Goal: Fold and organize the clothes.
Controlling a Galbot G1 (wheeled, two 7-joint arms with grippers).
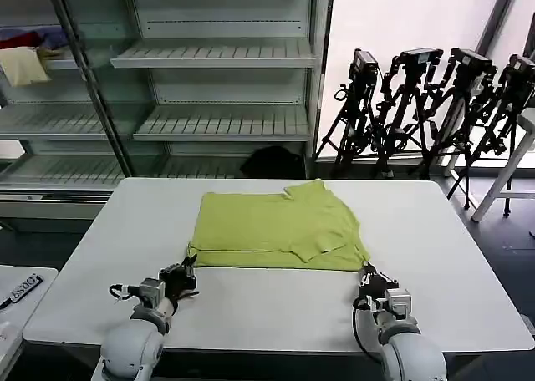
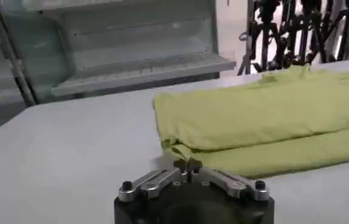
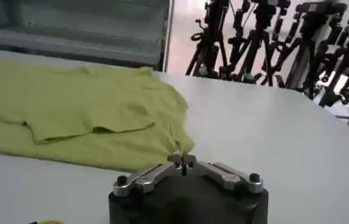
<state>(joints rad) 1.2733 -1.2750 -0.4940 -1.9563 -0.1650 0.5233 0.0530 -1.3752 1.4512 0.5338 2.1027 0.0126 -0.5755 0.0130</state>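
Note:
The lime T-shirt (image 1: 280,229) lies folded flat on the white table (image 1: 251,306), its layers stacked toward the near edge. My left gripper (image 1: 189,269) sits low at the shirt's near left corner, fingers shut, pinching the hem of the T-shirt (image 2: 259,131) at the tips of the gripper (image 2: 187,164). My right gripper (image 1: 366,274) is at the near right corner, also shut. In the right wrist view a point of the T-shirt (image 3: 95,109) runs down into the closed tips of the gripper (image 3: 182,160).
Empty metal shelves (image 1: 217,88) stand behind the table, with cream and red garments (image 1: 25,59) at the upper left. Black tripods (image 1: 426,105) stand at the back right, and a black lump (image 1: 272,161) lies beyond the far edge. A white stool (image 1: 510,176) stands to the right.

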